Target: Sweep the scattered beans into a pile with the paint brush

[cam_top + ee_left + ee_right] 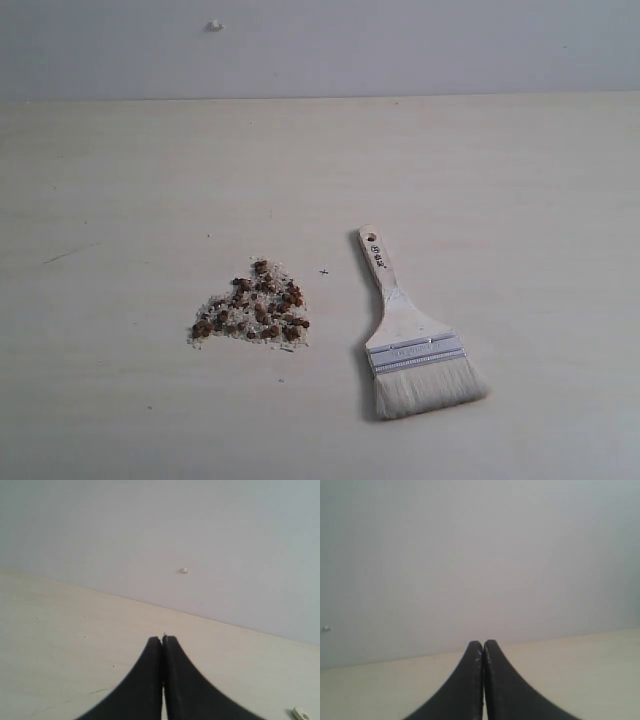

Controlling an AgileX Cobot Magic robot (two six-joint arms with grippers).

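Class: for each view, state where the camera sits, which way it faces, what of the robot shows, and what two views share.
Exterior view: above the table, angled down at the pile and paint brush; no robot part shows.
Left wrist view: on the left arm, looking past the shut left gripper over the table to the wall.
Right wrist view: behind the shut right gripper, facing the wall.
Shared: exterior and left wrist both show the wall's white nub.
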